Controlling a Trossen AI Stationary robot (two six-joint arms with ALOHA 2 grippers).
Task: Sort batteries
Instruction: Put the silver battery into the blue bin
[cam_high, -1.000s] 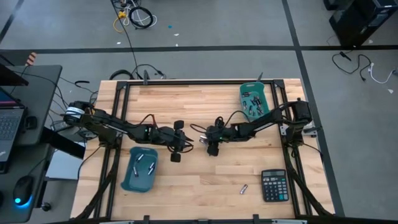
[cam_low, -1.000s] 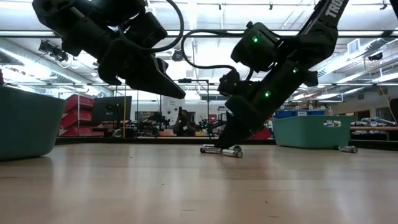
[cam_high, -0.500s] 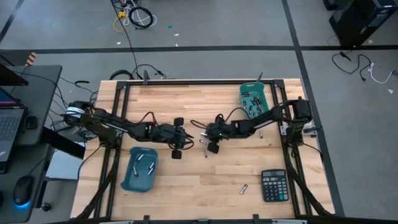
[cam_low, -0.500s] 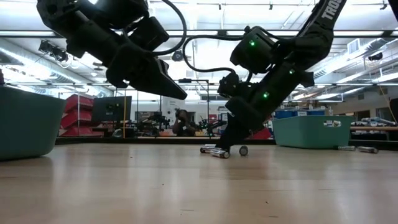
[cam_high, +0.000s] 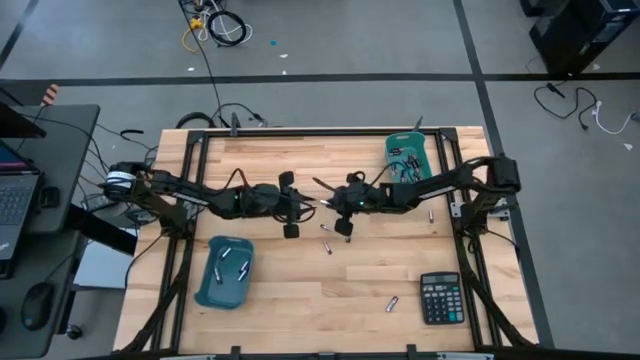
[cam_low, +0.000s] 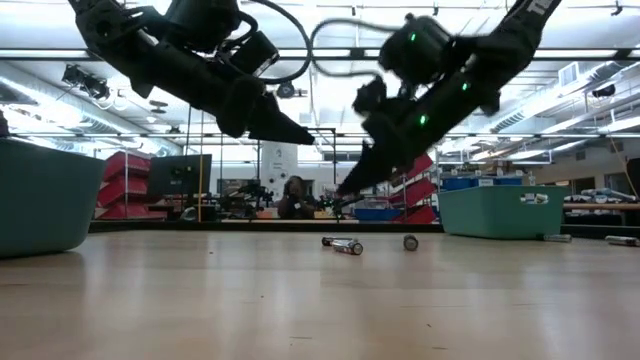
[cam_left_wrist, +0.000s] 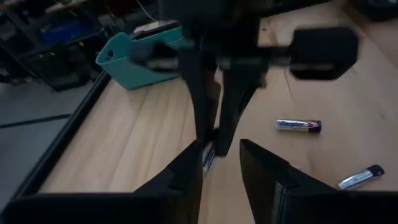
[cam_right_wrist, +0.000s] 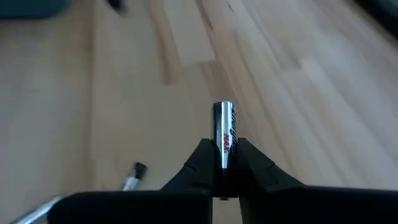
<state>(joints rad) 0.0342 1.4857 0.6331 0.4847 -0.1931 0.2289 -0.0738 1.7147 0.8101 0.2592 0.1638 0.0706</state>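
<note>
The wooden table (cam_high: 300, 300) carries two teal bins (cam_high: 224, 272), one at its near left, one at its far right, and a black calculator (cam_high: 441, 298) at its near right. Above the table's middle the right gripper (cam_right_wrist: 222, 180) is clamped on one battery (cam_right_wrist: 224, 134) (silver and black, sticking out past the fingers). The left gripper (cam_left_wrist: 219, 163) faces it, jaws partly apart, empty. Loose batteries (cam_high: 326, 240) lie on the table just below.

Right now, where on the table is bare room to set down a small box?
The table is bare between the left bin and the battery beside the calculator, and along the far edge left of the right bin. The middle is crowded: both grippers and loose batteries.
</note>
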